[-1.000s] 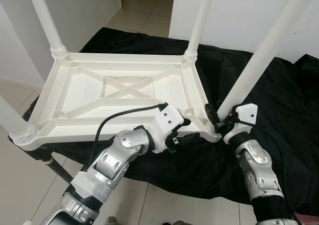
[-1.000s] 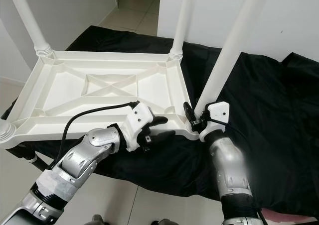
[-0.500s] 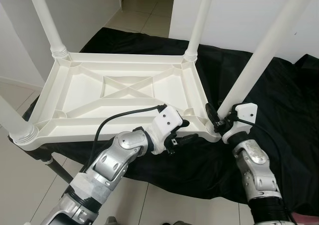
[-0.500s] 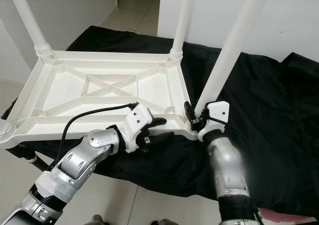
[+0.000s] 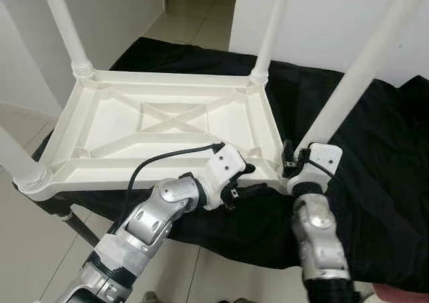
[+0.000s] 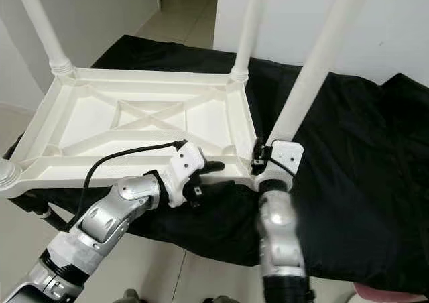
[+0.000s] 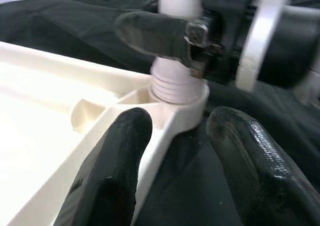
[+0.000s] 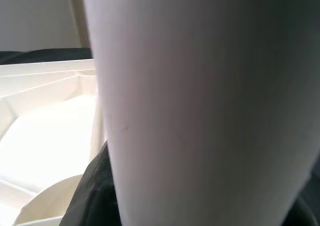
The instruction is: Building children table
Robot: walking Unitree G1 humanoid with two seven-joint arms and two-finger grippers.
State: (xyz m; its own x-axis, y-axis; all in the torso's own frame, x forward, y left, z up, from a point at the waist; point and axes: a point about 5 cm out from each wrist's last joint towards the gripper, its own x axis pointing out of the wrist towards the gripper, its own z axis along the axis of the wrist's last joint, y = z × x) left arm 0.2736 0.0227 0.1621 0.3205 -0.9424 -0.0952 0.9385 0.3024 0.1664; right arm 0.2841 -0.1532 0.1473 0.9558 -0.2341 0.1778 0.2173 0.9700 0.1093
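The white plastic children's table (image 5: 167, 122) lies upside down on a black cloth, with its legs pointing up. My right gripper (image 5: 291, 163) is shut on the base of the near-right leg (image 5: 355, 75), just above its threaded socket (image 7: 175, 86). In the right wrist view the leg (image 8: 210, 101) stands very close, with one dark finger (image 8: 95, 196) beside it. My left gripper (image 5: 244, 180) is open at the table's near edge, left of that corner. Its two fingers (image 7: 110, 176) straddle the rim (image 7: 160, 136), one on its inner side and one on its outer side.
Three more legs stand at the far-left (image 5: 67, 28), far-right (image 5: 271, 28) and near-left (image 5: 17, 162) corners. The black cloth (image 5: 375, 155) hangs over the front edge of its support. Tiled floor (image 5: 20, 236) lies to the left and white walls stand behind.
My right forearm has swung leftward under the corner, and its gripper has turned around the leg's base. The left gripper stays at the rim.
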